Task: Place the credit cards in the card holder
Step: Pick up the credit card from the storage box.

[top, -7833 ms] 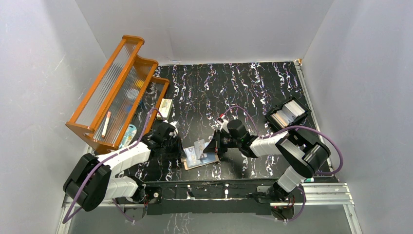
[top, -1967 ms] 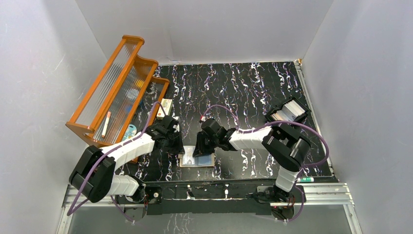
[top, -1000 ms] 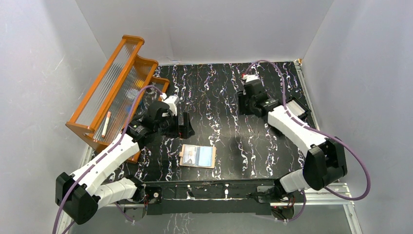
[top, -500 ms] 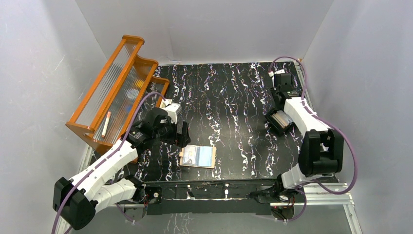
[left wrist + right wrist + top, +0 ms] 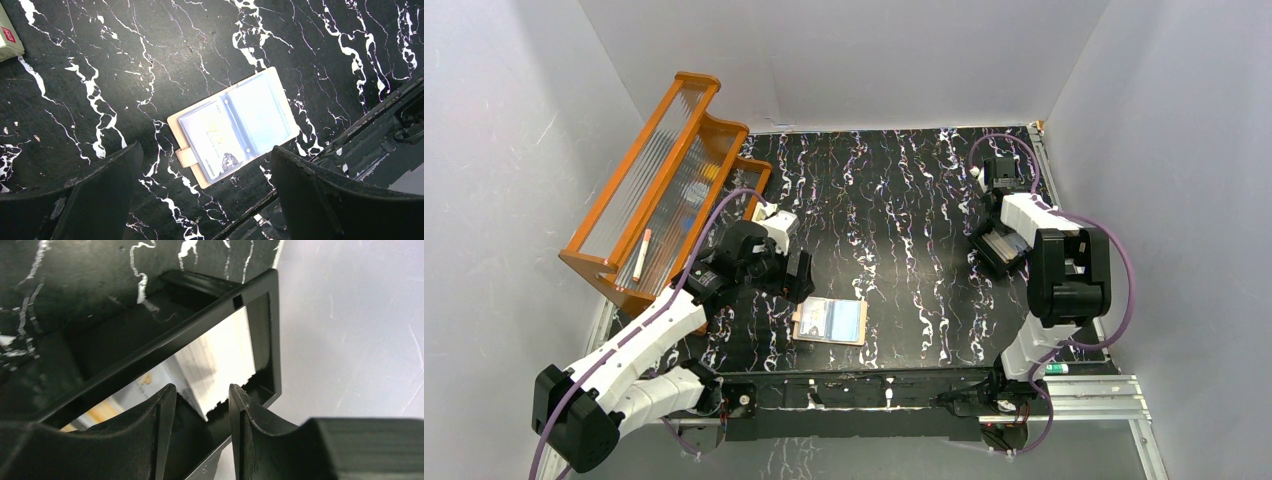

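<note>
The tan card holder (image 5: 831, 321) lies open near the table's front edge. In the left wrist view the card holder (image 5: 186, 156) shows a white credit card (image 5: 215, 142) and a light blue one (image 5: 260, 112) in its clear pockets. My left gripper (image 5: 206, 150) hovers above it, wide open and empty; from above, the left gripper (image 5: 799, 275) sits just left of the holder's far side. My right gripper (image 5: 202, 402) is open with nothing between its fingers, right over more credit cards (image 5: 220, 357) standing in a black tray (image 5: 262, 335). From above, the right gripper (image 5: 996, 208) hangs over that tray (image 5: 996, 250).
An orange rack (image 5: 659, 190) with small items stands along the left wall. A white box with a red mark (image 5: 7, 37) lies on the table left of the holder. The right wall rises close beside the tray, and a metal rail (image 5: 1074, 395) runs along the near edge.
My right arm has swung from the front middle of the table over to the black tray at the right, jaws spreading slightly. The left gripper rose away from the holder.
</note>
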Controlling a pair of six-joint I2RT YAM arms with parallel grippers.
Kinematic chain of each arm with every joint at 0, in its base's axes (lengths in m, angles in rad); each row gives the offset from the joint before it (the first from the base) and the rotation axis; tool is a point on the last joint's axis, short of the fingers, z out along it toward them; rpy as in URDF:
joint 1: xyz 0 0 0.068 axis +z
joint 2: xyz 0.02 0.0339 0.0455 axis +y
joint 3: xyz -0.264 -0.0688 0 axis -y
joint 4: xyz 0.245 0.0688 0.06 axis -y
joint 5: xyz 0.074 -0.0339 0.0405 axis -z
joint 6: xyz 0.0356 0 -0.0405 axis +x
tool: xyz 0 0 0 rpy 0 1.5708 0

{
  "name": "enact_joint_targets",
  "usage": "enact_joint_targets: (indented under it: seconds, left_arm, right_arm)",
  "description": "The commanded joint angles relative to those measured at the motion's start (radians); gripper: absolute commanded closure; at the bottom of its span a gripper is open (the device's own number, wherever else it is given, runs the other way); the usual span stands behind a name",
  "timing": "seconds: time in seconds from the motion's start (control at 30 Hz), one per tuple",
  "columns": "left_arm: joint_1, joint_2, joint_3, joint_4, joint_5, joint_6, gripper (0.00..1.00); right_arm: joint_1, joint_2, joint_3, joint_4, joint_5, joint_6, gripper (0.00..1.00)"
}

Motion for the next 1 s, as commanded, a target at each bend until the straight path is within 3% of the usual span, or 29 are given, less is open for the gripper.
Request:
enact_joint_targets:
  seconds: [0.0, 0.33, 0.67, 0.8, 0.97]
  left_arm:
    - [-0.001, -0.031, 0.008, -0.007, 0.000, 0.021, 0.01]
    - [-0.001, -0.032, 0.006, -0.003, -0.003, 0.023, 0.01]
    - [-0.001, -0.023, 0.006, -0.002, 0.005, 0.023, 0.01]
    - [-0.001, -0.021, 0.005, -0.002, 0.007, 0.023, 0.01]
    - [-0.002, -0.025, 0.004, -0.002, 0.009, 0.021, 0.01]
  right_arm:
    - [-0.019, 0.038, 0.031, 0.113, 0.084, -0.063, 0.49]
    - [-0.029, 0.059, 0.018, 0.145, 0.066, -0.061, 0.55]
    - [-0.028, -0.018, 0.055, 0.104, 0.059, -0.043, 0.65]
    - [-0.028, -0.025, 0.063, 0.089, 0.045, -0.039, 0.75]
    - [-0.029, -0.031, 0.072, 0.069, 0.041, -0.030, 0.77]
